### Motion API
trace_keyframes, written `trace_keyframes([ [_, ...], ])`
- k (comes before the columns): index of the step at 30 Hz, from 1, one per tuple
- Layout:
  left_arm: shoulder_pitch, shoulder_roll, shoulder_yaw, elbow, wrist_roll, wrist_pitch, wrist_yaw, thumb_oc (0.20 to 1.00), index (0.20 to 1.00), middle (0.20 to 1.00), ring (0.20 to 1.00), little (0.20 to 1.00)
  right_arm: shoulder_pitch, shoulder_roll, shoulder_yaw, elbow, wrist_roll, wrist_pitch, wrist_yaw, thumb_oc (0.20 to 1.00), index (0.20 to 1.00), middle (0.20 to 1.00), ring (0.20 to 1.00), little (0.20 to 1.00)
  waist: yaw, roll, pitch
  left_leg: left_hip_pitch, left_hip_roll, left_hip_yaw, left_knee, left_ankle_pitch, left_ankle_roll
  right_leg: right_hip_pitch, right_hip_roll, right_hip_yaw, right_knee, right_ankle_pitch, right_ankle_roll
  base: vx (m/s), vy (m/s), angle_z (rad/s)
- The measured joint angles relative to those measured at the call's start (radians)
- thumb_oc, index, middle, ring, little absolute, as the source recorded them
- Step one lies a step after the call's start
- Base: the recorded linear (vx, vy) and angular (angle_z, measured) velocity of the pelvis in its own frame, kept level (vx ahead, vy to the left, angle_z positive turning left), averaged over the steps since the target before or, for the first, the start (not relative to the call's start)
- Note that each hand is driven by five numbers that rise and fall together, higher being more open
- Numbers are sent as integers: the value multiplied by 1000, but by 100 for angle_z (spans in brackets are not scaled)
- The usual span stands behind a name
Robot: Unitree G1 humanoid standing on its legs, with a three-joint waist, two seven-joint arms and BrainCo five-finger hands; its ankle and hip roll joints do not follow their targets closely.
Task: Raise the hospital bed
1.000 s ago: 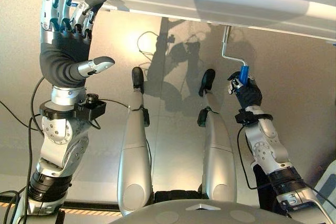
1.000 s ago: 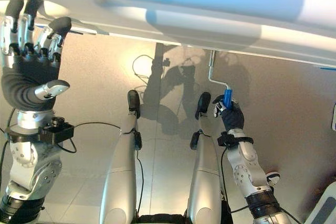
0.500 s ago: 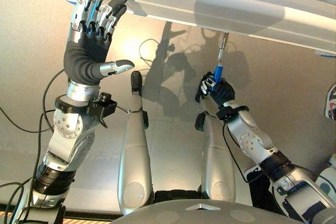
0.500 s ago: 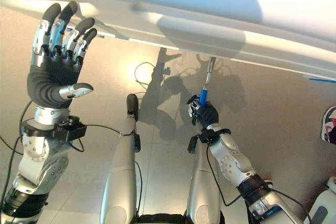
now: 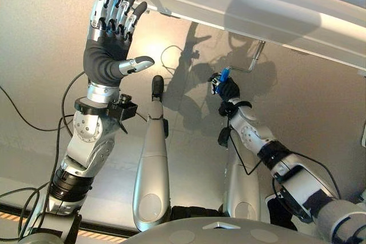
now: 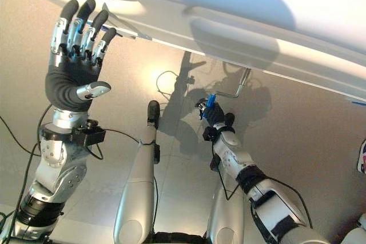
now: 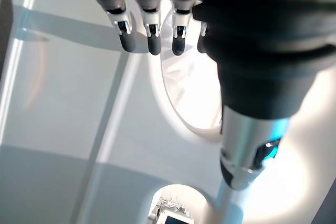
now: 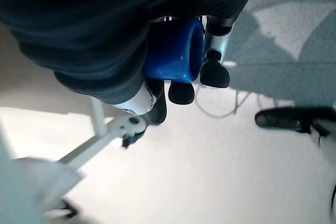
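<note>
Crank handle (image 5: 223,75) sits gripped in the right hand (image 5: 229,88), its metal arm reaching up-right to the hospital bed (image 5: 274,4). Left hand (image 5: 111,38) hovers open-fingered beside the bed's edge, empty.

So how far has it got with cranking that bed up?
Done: the right hand has curled round the crank's blue handle. In hand: the cranking, with the crank arm angled sideways under the bed frame; the open left hand is raised near the frame's edge. How much lifting is left cannot be judged here.

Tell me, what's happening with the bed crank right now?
Right robot hand shut on blue crank handle. Left robot hand open, raised by bed edge. Nothing blocking the crank.
</note>
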Motion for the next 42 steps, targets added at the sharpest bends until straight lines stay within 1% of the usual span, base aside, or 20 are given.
trace_keyframes([
  [1,-20,-24,-14,12,-10,-3,1,1000,1000,1000,1000,1000,-58,24,-27,131,-21,2,-1,200,200,200,200,200,10,10,-1,-3,-2,-1,1,0,1,0,-1,-1,-1,0,1,15,26,3],
  [3,-34,-27,-35,17,-26,-5,1,1000,1000,1000,1000,1000,-131,47,-53,268,-46,14,-7,200,200,200,200,200,17,17,-1,-7,-5,-4,2,1,1,-1,-3,-4,-2,0,1,11,18,5],
  [4,-35,-27,-36,17,-26,-5,1,1000,1000,1000,1000,1000,-137,47,-54,266,-46,23,-12,200,200,200,200,200,17,17,-1,-9,-5,-5,2,1,1,-1,-4,-5,-4,0,1,14,27,5],
  [6,-43,-26,-41,18,-28,-5,1,1000,1000,1000,1000,1000,-159,53,-83,332,-74,26,-9,200,200,200,200,200,19,20,-1,-14,-6,-10,3,1,1,-1,-4,-9,-7,0,0,13,26,5],
  [9,-88,-23,-73,19,-30,-6,2,1000,1000,1000,1000,1000,-170,6,-126,420,-152,47,-7,200,200,200,200,200,36,40,-2,-32,-12,-16,5,2,3,-14,-8,-12,-8,0,1,10,17,6],
  [13,-103,-20,-74,18,-29,-10,2,1000,1000,1000,1000,1000,-182,-18,-161,441,-190,65,-5,200,200,200,200,200,36,50,-1,-44,-23,-16,6,4,7,-27,-20,-12,-1,-2,6,-2,22,4],
  [15,-112,3,-75,18,-29,-11,1,1000,1000,1000,1000,1000,-173,-31,-184,444,-215,68,-3,200,200,200,200,200,36,55,0,-52,-28,-16,9,4,9,-40,-26,-10,17,-7,10,-7,26,5],
  [20,-122,17,-77,18,-29,-16,-3,1000,1000,1000,1000,1000,-168,-63,-223,450,-244,74,5,200,200,200,200,200,34,70,0,-58,-31,-6,17,2,12,-55,-30,0,24,-5,13,-8,-1,-2],
  [22,-123,17,-78,18,-29,-16,-8,1000,1000,1000,1000,1000,-162,-77,-256,451,-256,82,13,200,200,200,200,200,36,71,-1,-58,-33,5,20,1,15,-62,-31,15,26,-4,15,-21,-4,-7],
  [24,-121,20,-77,17,-29,-20,-8,1000,1000,1000,1000,1000,-162,-89,-264,452,-262,83,13,200,200,200,200,200,34,75,-1,-60,-36,13,22,1,17,-69,-36,21,26,0,18,-19,-15,-6],
  [28,-120,57,-76,13,-29,-19,-17,1000,1000,1000,1000,1000,-150,-102,-303,449,-263,89,12,200,200,200,200,200,32,78,-1,-60,-38,15,23,1,19,-69,-37,26,25,3,20,0,0,0],
  [32,-118,62,-74,13,-29,-19,-19,1000,1000,1000,1000,1000,-148,-101,-323,451,-264,93,12,200,200,200,200,200,27,77,0,-55,-39,24,25,-1,23,-66,-39,33,24,7,23,-25,-37,-1],
  [35,-113,64,-74,13,-29,-17,-30,1000,1000,1000,1000,1000,-148,-96,-327,451,-264,114,12,200,200,200,200,200,22,75,1,-33,-39,35,22,-3,26,-50,-41,42,17,12,25,-32,-38,-6],
  [39,-106,65,-73,11,-30,-16,-47,1000,1000,1000,1000,1000,-150,-47,-333,450,-263,126,12,200,200,200,200,200,5,75,1,10,-41,41,15,-6,31,2,-41,44,-16,25,31,-19,-21,-2],
  [40,-100,68,-73,11,-35,-15,-54,1000,1000,1000,1000,1000,-147,-39,-344,451,-262,134,12,589,589,589,589,589,4,74,1,25,-40,45,11,-8,33,21,-42,44,-27,27,33,0,0,0],
  [41,-94,71,-73,12,-37,-15,-57,1000,1000,1000,1000,1000,-143,-35,-346,451,-261,136,11,953,953,953,953,953,4,74,2,35,-41,46,10,-8,33,31,-43,44,-30,29,33,0,0,0],
  [42,-84,73,-73,12,-39,-14,-64,1000,1000,1000,1000,1000,-130,-28,-347,447,-262,136,11,1000,1000,1000,1000,1000,4,73,2,52,-41,50,8,-9,35,49,-46,44,-35,30,34,0,0,0],
])
